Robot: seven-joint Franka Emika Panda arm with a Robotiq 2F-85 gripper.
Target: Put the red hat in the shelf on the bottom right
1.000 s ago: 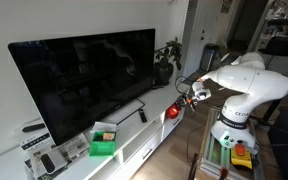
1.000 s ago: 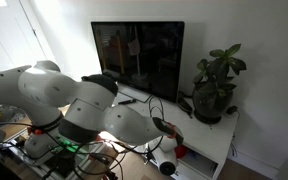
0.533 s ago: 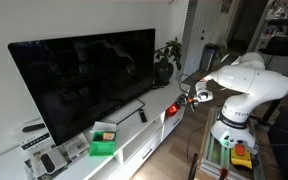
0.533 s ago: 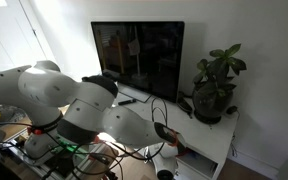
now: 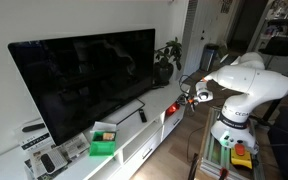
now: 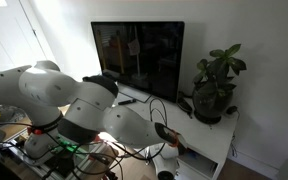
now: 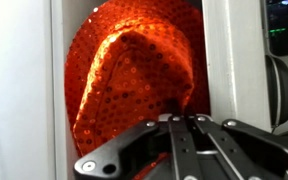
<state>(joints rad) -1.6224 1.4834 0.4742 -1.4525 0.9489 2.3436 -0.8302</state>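
The red hat (image 7: 134, 75), covered in sequins, fills the wrist view and sits inside the shelf opening between white cabinet panels (image 7: 229, 60). My gripper (image 7: 180, 122) is right against its lower edge, fingers pressed together on the fabric. In an exterior view the hat (image 5: 172, 108) shows as a small red spot at the front of the white cabinet's far end, with the gripper (image 5: 178, 101) next to it. In an exterior view the gripper (image 6: 172, 142) reaches down at the cabinet front; the hat is mostly hidden there.
A large black TV (image 5: 84, 80) stands on the long white cabinet (image 5: 134, 135). A potted plant (image 6: 216, 85) sits at the cabinet's end. A green box (image 5: 104, 145) and small devices (image 5: 44, 160) lie on the top.
The gripper and the hat moved slightly inward toward the cabinet front in the first half second. Since then nothing visibly moved.
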